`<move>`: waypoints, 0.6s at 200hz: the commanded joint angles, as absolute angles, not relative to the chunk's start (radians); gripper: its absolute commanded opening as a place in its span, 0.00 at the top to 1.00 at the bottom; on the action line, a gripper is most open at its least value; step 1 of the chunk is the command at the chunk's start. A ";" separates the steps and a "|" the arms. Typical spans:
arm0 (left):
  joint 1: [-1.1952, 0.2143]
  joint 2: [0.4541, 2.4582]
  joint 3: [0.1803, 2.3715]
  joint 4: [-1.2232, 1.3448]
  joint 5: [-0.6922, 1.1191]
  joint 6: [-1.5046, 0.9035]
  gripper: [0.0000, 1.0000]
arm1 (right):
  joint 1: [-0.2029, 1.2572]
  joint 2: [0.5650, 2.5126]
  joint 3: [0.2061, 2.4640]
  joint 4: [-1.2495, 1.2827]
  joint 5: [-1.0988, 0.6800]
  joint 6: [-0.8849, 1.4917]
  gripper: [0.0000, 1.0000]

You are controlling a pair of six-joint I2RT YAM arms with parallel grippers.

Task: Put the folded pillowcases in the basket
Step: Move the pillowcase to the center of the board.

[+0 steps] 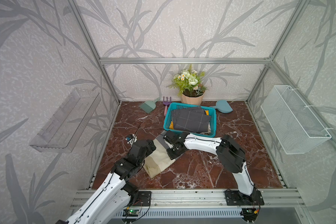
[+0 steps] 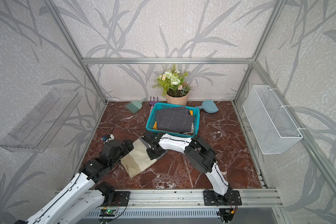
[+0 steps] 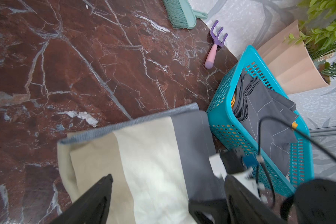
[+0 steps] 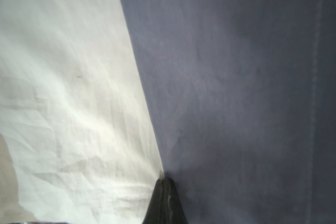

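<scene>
The folded pillowcase (image 1: 157, 164) (image 2: 138, 163), striped beige, cream and grey, lies flat on the marble table in front of the basket. The teal basket (image 1: 166, 120) (image 3: 221, 108) holds folded dark grey cloths (image 1: 192, 120). My left gripper (image 3: 168, 176) hangs open over the pillowcase (image 3: 147, 155), one finger on each side of its cream stripe. My right gripper (image 4: 162, 178) is shut, its tips resting on the pillowcase (image 4: 66, 97) where cream meets grey. In both top views the wrists hide both grippers' fingertips.
A potted plant (image 1: 192, 97), a green brush (image 1: 146, 106), a purple rake (image 1: 165, 104) and a blue dustpan (image 1: 222, 106) line the back wall. A white wire basket (image 1: 293, 120) hangs on the right wall, a clear shelf (image 1: 66, 120) on the left.
</scene>
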State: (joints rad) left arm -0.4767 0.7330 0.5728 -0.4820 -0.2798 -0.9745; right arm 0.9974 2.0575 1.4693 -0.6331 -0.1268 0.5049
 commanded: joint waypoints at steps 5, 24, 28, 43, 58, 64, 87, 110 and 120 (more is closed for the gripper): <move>-0.471 0.797 0.580 -0.387 -0.248 -0.944 0.08 | 1.022 1.890 1.254 -0.581 -0.113 0.690 0.98; -0.472 0.847 0.548 -0.344 -0.158 -0.944 0.08 | 1.029 1.776 1.100 -0.525 -0.103 0.807 0.93; -0.472 0.858 0.544 -0.344 -0.134 -0.944 0.07 | 1.029 1.751 1.069 -0.513 -0.096 0.825 0.90; -0.483 0.885 0.509 -0.345 -0.057 -0.948 0.06 | 1.030 1.645 0.975 -0.475 -0.072 0.867 0.72; -0.497 0.866 0.455 -0.347 -0.027 -0.965 0.05 | 1.029 1.540 0.924 -0.454 -0.027 0.862 0.53; -0.502 0.847 0.433 -0.358 -0.032 -0.976 0.05 | 1.029 1.498 0.914 -0.453 -0.004 0.850 0.42; -0.507 0.731 0.382 -0.436 -0.084 -1.003 0.05 | 1.026 1.375 0.894 -0.421 0.089 0.760 0.17; -0.507 0.637 0.362 -0.500 -0.144 -1.038 0.01 | 1.004 1.374 0.900 -0.323 0.051 0.651 0.40; -0.508 0.610 0.358 -0.503 -0.159 -1.055 0.01 | 1.000 1.427 0.934 -0.303 0.031 0.610 0.87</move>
State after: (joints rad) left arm -0.5056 0.6739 0.3687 -0.4484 -0.0963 -1.0065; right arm 1.0142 1.3560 0.9024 -0.4026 0.0254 0.7208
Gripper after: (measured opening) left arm 0.990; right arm 0.604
